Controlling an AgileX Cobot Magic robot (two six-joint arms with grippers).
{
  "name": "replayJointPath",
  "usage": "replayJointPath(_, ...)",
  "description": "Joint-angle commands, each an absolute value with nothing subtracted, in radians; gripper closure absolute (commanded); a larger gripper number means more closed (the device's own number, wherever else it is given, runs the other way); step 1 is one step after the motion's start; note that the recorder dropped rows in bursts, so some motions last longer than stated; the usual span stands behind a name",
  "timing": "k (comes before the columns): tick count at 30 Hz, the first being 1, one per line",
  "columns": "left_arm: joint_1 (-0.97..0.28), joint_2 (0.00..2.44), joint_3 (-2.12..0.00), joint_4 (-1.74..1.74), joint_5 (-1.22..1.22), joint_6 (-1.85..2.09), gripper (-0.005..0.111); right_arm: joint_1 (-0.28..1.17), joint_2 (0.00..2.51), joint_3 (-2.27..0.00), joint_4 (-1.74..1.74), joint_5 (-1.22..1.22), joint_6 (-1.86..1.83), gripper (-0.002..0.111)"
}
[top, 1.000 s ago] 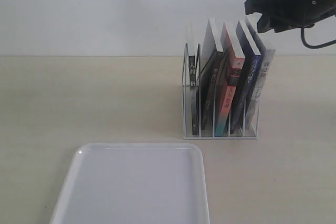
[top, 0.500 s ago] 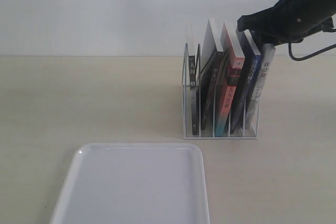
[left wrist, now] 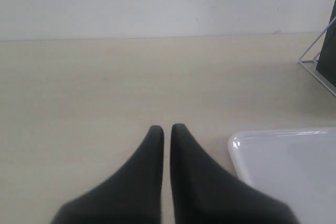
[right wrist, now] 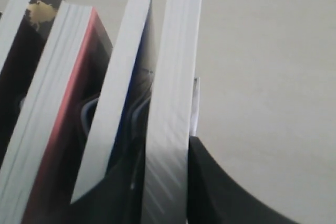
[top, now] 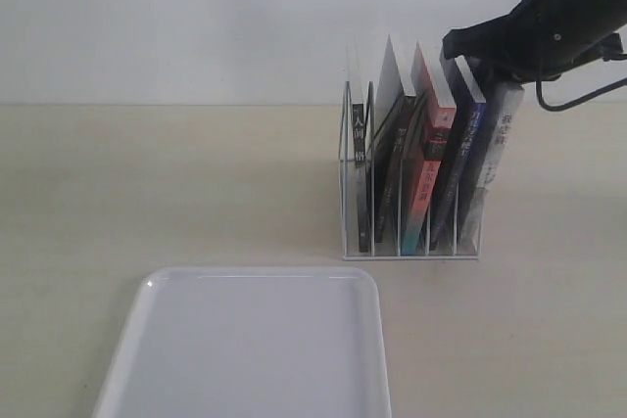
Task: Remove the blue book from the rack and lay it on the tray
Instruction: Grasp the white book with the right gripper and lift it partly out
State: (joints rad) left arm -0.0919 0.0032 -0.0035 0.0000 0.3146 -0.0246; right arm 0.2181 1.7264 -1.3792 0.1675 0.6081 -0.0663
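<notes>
Two fingers of the right tool (top: 490, 66) straddled the pale book (top: 500, 139) at upper right, grip unclear; it probably needed to lift that book straight up.

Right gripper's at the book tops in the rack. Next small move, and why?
Probably lift the right gripper straight up, with the pale grey-white book. In the right wrist view one black finger lies against the outer face of the pale grey-white book, last in the white wire rack, so it seems to bracket that book, not the navy-spined one. The other finger is hidden.
</notes>
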Motion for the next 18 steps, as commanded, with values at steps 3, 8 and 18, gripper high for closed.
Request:
replayJointPath(3, -0.09, 0.0, 0.0, 0.0, 0.309, -0.031, 0.103, 0.219, 1.658, -1.445, 0.164, 0.66, -0.01, 0.108)
replayJointPath(8, -0.09, 0.0, 0.0, 0.0, 0.309, -0.031, 0.103, 0.219, 1.604, -1.461, 0.119, 0.67, 0.033, 0.108)
replayJointPath(18, -0.09, 0.0, 0.0, 0.0, 0.309, -0.031, 0.103, 0.219, 1.479, -1.517, 0.064, 0.742, 0.078, 0.108)
